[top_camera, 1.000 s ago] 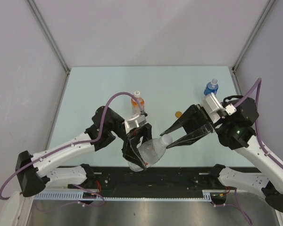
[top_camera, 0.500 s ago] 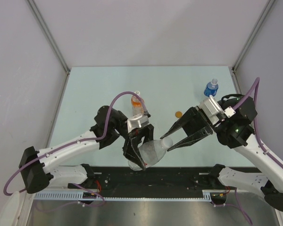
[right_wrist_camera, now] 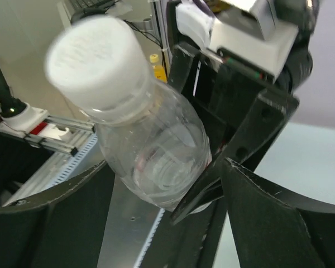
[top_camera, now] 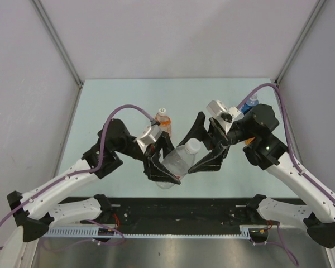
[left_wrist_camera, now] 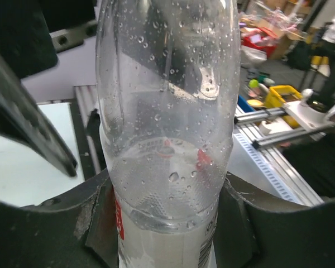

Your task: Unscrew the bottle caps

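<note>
My left gripper (top_camera: 166,167) (left_wrist_camera: 164,223) is shut on the body of a clear bottle (top_camera: 176,162) (left_wrist_camera: 167,111) wet with droplets, held tilted off the table. Its white cap (top_camera: 193,146) (right_wrist_camera: 95,61) is on the neck and points up and to the right. My right gripper (top_camera: 187,154) (right_wrist_camera: 167,164) is open, one finger on each side of the bottle's upper part and neither touching the cap. An orange drink bottle (top_camera: 164,124) with a white cap (top_camera: 162,111) stands behind the left gripper.
A blue-labelled bottle (top_camera: 250,103) stands at the back right, partly hidden behind the right arm. Grey walls close in the pale green table (top_camera: 111,111) on three sides. A black strip and a metal rail (top_camera: 173,229) run along the near edge.
My right gripper has opened and swung left and back, so that it now straddles the bottle's top. The left arm has lifted the clear bottle and carried it slightly away from the near edge.
</note>
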Controlling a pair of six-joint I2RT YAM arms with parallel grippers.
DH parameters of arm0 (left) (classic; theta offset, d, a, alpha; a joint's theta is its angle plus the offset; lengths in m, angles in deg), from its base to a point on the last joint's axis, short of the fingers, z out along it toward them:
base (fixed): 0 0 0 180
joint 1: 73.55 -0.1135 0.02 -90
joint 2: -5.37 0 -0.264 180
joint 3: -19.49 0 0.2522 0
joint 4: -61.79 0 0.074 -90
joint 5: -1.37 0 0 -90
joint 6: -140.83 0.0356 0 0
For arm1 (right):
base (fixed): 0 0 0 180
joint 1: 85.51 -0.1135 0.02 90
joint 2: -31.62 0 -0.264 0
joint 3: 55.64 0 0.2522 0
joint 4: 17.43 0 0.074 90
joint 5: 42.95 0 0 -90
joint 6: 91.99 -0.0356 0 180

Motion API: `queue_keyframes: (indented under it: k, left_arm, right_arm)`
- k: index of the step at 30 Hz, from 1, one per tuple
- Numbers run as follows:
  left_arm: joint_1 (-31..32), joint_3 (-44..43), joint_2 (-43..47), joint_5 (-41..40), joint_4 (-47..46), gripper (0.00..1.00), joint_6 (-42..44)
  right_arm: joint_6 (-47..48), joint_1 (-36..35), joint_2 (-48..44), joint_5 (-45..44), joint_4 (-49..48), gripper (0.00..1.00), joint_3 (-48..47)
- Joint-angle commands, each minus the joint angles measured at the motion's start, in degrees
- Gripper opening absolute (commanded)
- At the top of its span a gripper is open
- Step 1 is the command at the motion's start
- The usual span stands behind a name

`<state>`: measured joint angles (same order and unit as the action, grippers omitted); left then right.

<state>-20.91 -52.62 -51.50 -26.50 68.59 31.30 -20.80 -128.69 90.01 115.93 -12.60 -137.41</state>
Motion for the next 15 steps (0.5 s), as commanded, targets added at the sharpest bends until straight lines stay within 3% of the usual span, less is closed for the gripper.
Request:
queue_keyframes:
  k: [1,4,7,11,15]
  left_arm:
    - [-0.3,-2.4,1.2,-7.4,2.3,0.00,5.1]
    - [-0.3,-2.1,2.1,-11.9,3.5,0.00,6.6]
    - [-0.3,-1.6,3.7,-18.2,4.6,0.00,7.7]
    - [-0.3,-0.1,6.0,-36.2,6.5,0.00,8.7]
    - [-0.1,1.4,7.6,-48.3,6.6,0.00,9.2]
  right_arm:
    - [-1.1,1.2,-0.6,-2.6,3.6,0.84,-0.1]
    - [-1.2,1.7,-1.1,-5.2,4.4,0.97,-0.2]
    - [0.0,2.5,-2.8,-10.8,7.9,1.00,-0.2]
    - [2.8,2.6,-5.4,-21.6,14.3,1.00,-0.2]
    - [2.4,2.1,-7.6,-32.7,15.8,1.00,-0.2]
